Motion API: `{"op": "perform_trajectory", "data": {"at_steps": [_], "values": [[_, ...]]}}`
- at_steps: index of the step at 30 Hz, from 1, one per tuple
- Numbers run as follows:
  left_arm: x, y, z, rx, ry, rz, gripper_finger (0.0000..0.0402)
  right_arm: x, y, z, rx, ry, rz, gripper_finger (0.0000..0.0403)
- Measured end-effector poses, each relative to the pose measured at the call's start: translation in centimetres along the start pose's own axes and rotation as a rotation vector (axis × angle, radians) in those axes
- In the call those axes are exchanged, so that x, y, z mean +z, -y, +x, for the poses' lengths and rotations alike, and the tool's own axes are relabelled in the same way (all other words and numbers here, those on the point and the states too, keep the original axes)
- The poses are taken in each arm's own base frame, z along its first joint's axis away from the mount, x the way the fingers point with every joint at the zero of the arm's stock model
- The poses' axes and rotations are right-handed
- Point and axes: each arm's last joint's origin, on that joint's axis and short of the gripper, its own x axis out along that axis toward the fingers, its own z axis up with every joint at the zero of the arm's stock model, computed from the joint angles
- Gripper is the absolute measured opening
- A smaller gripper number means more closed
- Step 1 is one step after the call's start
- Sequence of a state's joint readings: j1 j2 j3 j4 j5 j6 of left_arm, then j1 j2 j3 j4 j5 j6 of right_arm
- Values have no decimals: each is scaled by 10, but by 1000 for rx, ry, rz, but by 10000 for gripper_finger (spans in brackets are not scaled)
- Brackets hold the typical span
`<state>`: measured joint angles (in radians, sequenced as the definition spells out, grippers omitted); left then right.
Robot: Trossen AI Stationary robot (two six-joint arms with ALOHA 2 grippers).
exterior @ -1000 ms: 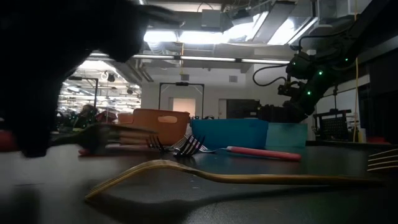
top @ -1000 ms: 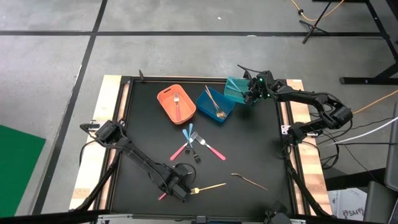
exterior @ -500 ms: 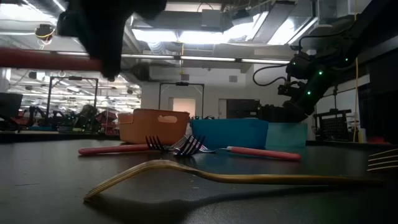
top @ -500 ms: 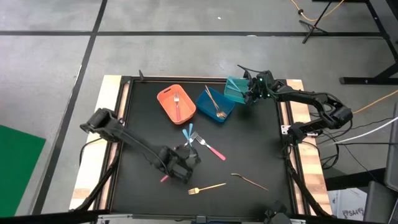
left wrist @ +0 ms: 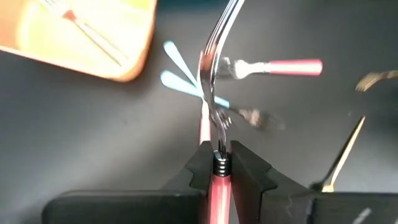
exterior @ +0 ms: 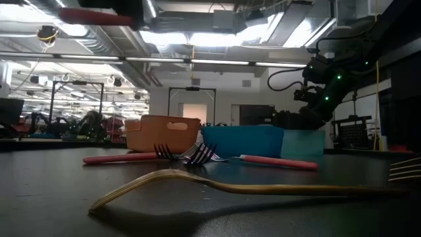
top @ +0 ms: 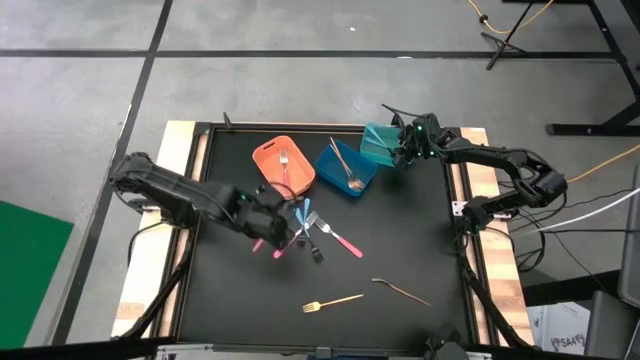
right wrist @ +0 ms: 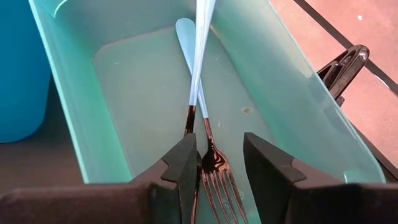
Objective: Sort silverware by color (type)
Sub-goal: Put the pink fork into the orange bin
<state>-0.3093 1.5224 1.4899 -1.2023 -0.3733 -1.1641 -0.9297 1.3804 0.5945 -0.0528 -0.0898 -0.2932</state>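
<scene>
Two arms are busy here. The left gripper point(left wrist: 219, 163) has its jaws pinched tight on a pink-handled fork point(left wrist: 216, 99), held up in the air above the table point(top: 230, 300), close to the orange bin point(top: 284, 166). One pink fork point(top: 285, 172) already lies in that bin, so I think this one should go there too.

The right gripper point(right wrist: 211, 163) hangs over the teal bin point(right wrist: 81, 130) at the far right corner. Its jaws are partly apart with a light-blue-handled fork point(right wrist: 200, 93) between them, but I cannot tell if it is gripped or just let go. Another blue-handled piece point(right wrist: 186, 37) lies in the bin under it.

The blue bin point(top: 346, 166) in the middle holds gold pieces point(top: 345, 165). On the table lie two more pink forks point(top: 340, 238), two blue-handled ones and two gold forks.

To do this step well, the left arm should bring the fork right over the middle of the orange bin, turn it to lie along the bin's long side, go low, and only then let go, so it does not bounce out or catch the rim.
</scene>
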Motion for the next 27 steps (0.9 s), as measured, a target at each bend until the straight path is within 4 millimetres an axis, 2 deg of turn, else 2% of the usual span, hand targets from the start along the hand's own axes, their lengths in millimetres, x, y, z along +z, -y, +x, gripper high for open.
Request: {"op": "perform_trajectory", "data": {"at_steps": [5, 13, 22, 27], "values": [[19, -21, -15, -18, 47, -30, 27, 0, 0, 0, 7, 2, 0, 124], [50, -52, -21, 11, 99, -73, 27, 0, 0, 0, 7, 2, 0, 124], [84, -84, -10, 72, 84, -90, 27, 0, 0, 0, 8, 2, 0, 124], [96, -101, 2, 111, 81, -140, 27, 0, 0, 0, 7, 2, 0, 124]]}}
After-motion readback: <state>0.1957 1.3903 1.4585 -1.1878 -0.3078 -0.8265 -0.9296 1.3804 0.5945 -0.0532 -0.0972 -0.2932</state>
